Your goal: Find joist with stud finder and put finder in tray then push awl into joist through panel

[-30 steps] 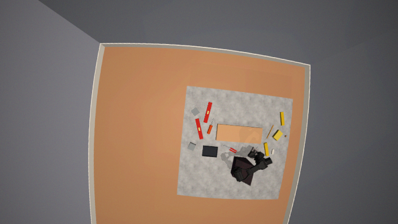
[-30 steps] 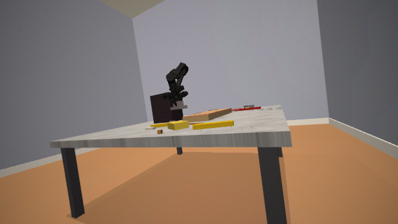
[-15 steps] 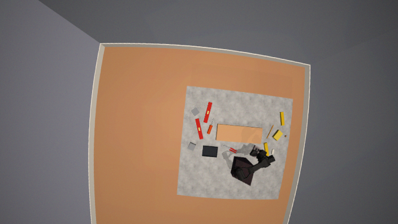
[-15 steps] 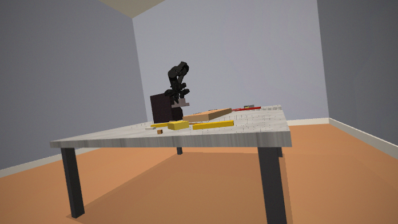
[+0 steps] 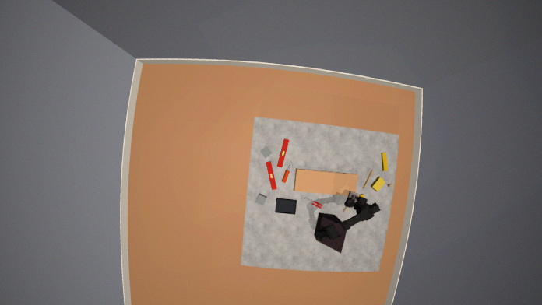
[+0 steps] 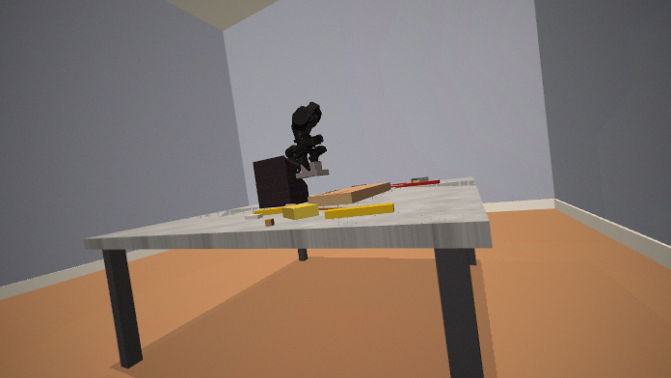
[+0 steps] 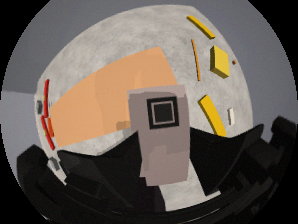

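Note:
The stud finder (image 5: 353, 194) (image 6: 316, 170) (image 7: 162, 157), a pinkish-grey block with a dark square display, is held between the fingers of my gripper (image 7: 161, 130). It hangs level, clear above the table, by the near right corner of the floor panel (image 5: 323, 180) (image 6: 333, 198) (image 7: 100, 100). The panel is a flat orange-tan slab; no hole shows in it. The dark tray (image 5: 286, 206) lies left of the arm's base, holding nothing visible. A small tan piece, apparently the awl's handle (image 5: 345, 208), shows beside the arm; the rest is hidden.
Red pliers (image 5: 317, 204) lie between tray and arm. Two red levels (image 5: 283, 152) (image 5: 271, 175) and an orange-handled tool (image 5: 286, 176) lie left of the panel. Right of it are a yellow block (image 5: 378, 184) (image 6: 301, 211) (image 7: 219, 62), yellow bars (image 6: 359, 210) (image 7: 212, 116) and a thin brown stick (image 5: 367, 179) (image 7: 196, 60).

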Action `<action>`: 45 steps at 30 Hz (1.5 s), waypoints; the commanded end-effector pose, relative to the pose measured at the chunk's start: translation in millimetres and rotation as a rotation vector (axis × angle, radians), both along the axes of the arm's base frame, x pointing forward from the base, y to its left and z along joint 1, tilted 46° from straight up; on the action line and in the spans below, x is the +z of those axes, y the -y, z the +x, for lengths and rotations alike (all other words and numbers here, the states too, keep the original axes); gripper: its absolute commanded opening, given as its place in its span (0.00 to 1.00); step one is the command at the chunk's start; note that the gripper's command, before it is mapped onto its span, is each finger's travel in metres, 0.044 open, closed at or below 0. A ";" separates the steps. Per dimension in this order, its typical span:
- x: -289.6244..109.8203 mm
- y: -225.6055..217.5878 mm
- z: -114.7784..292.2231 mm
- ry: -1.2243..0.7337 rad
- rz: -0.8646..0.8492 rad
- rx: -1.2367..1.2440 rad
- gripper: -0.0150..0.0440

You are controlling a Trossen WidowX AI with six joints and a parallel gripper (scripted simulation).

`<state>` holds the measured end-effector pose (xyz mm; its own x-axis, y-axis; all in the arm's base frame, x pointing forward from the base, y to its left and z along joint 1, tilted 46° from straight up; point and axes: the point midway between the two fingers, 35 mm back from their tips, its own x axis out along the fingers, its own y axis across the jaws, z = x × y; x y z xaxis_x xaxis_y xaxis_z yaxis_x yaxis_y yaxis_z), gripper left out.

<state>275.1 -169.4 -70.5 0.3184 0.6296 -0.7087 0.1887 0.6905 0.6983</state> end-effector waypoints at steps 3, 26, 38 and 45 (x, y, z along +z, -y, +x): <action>1.2 10.6 29.6 0.062 -0.013 0.042 0.25; -2.3 13.8 91.5 0.171 -0.015 0.148 0.25; -11.9 5.5 93.7 0.172 -0.016 0.148 0.25; -22.3 -3.9 95.5 0.172 -0.015 0.148 0.25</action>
